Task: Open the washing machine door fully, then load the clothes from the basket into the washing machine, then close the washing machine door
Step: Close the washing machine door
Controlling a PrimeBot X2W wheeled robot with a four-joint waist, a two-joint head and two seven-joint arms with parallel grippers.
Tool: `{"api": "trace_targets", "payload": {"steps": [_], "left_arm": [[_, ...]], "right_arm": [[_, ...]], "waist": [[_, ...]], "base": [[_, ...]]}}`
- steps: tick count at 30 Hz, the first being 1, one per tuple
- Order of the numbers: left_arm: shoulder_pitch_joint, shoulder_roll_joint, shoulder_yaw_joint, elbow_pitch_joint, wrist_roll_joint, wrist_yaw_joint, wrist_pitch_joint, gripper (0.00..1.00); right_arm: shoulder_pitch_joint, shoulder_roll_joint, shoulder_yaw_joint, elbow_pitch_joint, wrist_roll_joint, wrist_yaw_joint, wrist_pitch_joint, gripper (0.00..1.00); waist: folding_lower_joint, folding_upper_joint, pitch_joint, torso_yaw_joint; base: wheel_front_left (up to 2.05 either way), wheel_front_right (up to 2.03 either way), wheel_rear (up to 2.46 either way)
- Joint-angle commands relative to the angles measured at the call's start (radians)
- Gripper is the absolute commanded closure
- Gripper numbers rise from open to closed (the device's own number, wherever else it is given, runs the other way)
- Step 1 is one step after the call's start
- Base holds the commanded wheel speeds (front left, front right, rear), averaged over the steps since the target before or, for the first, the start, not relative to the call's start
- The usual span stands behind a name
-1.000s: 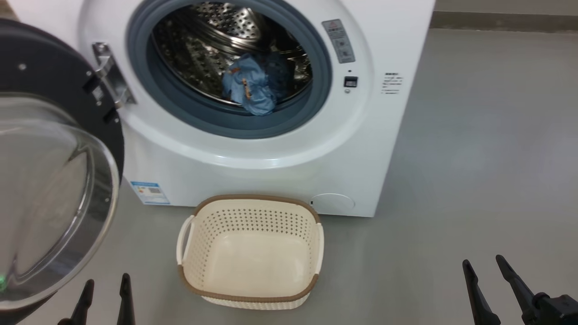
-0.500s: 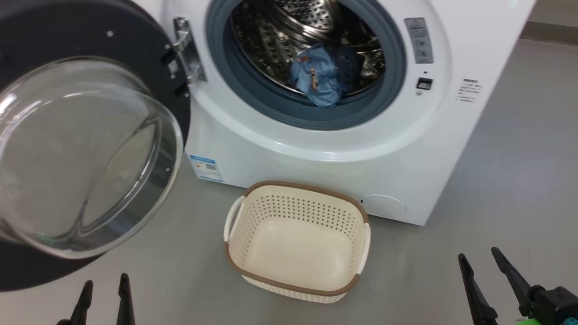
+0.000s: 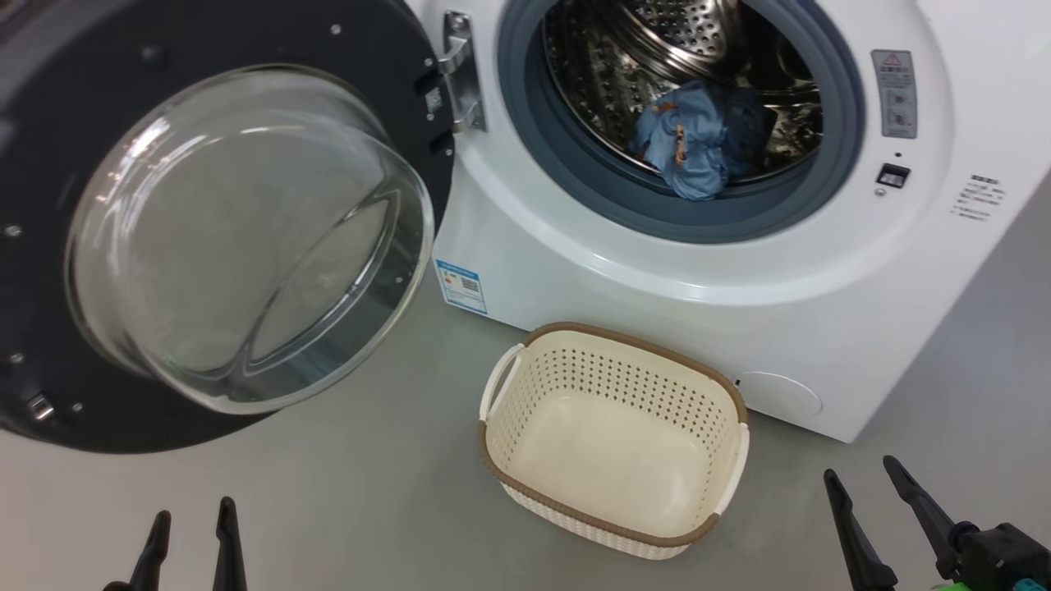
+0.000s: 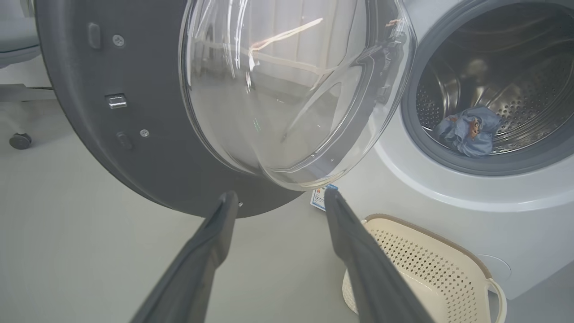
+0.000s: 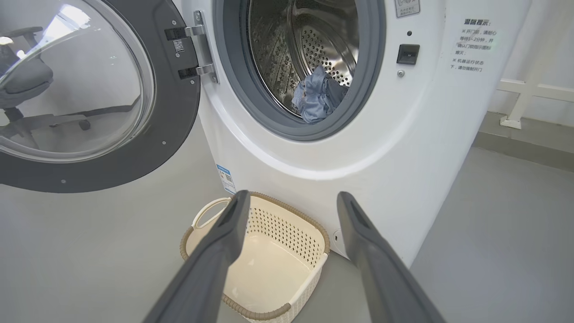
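Note:
The washing machine (image 3: 706,312) stands with its door (image 3: 238,238) swung wide to the left, glass bowl bulging outward. Light-blue clothes (image 3: 690,144) lie bunched at the drum's front, also seen as clothes (image 4: 468,130) and clothes (image 5: 316,94). The cream basket (image 3: 612,386) sits on the floor before the machine with nothing in it. My left gripper (image 3: 190,513) is open at the lower left, below the door. My right gripper (image 3: 860,472) is open at the lower right, right of the basket. The left gripper (image 4: 280,195) points at the door's lower rim; the right gripper (image 5: 293,195) hangs to the right of the basket (image 5: 255,264).
Grey floor (image 3: 369,492) spreads around the basket. The open door (image 5: 89,103) juts out to the left of the drum opening. An office chair wheel (image 4: 20,140) shows past the door. A white rail (image 5: 529,94) stands behind the machine on the right.
The head camera has turned left: machine, door and basket have shifted right in its picture. Both grippers stay open at the bottom edge.

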Motion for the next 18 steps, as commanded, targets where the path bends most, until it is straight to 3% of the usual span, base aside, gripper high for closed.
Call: {"api": "trace_targets", "payload": {"steps": [1,17,18], "left_arm": [[-0.034,0.009,0.035,-0.020,-0.010,-0.002,-0.006,0.00],[0.001,0.009,0.055,-0.063,-0.057,0.021,-0.006,0.00],[-0.002,0.009,0.059,-0.068,-0.065,0.020,-0.006,0.06]], "right_arm": [[-0.034,-0.021,0.024,-0.019,0.005,0.001,-0.005,0.00],[-0.084,-0.047,0.088,0.009,0.023,0.001,-0.005,0.00],[-0.084,-0.047,0.088,0.009,0.024,0.001,-0.005,0.00]], "waist": [[0.0000,-0.0001,-0.006,0.029],[0.0000,-0.0001,-0.002,0.040],[0.0000,-0.0001,-0.001,0.040]], "base": [[0.00,0.00,0.00],[0.00,0.00,0.00],[0.00,0.00,0.00]]}}
